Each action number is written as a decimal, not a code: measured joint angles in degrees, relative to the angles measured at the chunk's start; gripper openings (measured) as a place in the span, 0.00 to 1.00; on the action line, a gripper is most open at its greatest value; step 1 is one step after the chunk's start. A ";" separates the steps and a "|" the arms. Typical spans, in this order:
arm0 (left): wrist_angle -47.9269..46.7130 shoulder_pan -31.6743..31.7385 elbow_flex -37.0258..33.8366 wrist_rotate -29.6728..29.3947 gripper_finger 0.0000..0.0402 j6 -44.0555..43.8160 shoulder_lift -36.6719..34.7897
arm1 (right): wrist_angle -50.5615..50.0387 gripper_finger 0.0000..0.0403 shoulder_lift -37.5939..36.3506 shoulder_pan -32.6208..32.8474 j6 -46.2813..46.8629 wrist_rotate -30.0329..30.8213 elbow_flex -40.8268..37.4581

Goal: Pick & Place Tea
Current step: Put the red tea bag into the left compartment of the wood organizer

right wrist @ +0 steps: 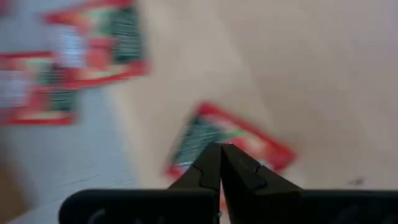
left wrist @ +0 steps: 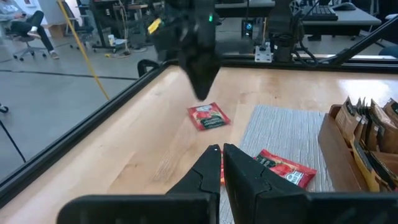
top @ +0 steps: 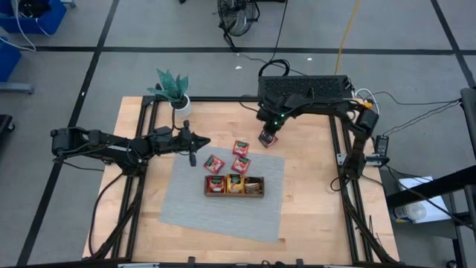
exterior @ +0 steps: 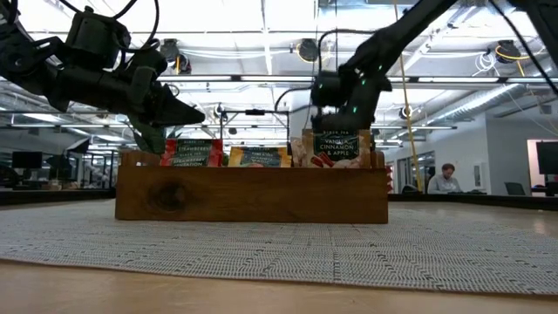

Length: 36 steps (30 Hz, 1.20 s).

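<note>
The right pincer, fingers pressed together and holding nothing, hangs just above a red tea sachet on the bare worktop. The left pincer, nearly closed and empty, hovers beside the mat's edge, near another red sachet.

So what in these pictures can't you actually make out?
- Right wrist view: the print on the red sachet is blurred, and the right gripper covers its middle.
- Low view: the tray front wall hides the lower halves of the sachets inside.
- High view: sachet labels in the tray are too small to read.
- Left wrist view: the picture's edge cuts off the tray.
</note>
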 joint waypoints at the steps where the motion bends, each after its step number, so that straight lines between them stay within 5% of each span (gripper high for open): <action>1: -0.02 0.00 0.00 0.00 0.06 0.00 0.01 | -1.07 0.00 -1.12 0.00 0.11 -1.98 0.00; 8: -0.84 0.00 0.00 -0.04 0.06 0.00 0.01 | -8.73 0.00 -5.03 2.07 -4.33 -1.03 -2.01; 24: 0.18 0.00 0.01 -0.09 0.06 0.28 0.01 | 12.32 0.00 2.92 5.73 -5.90 -0.87 -7.19; 36: 0.27 -0.02 0.00 -0.36 0.06 1.24 0.01 | 26.72 0.00 4.28 5.39 -6.31 28.15 -7.15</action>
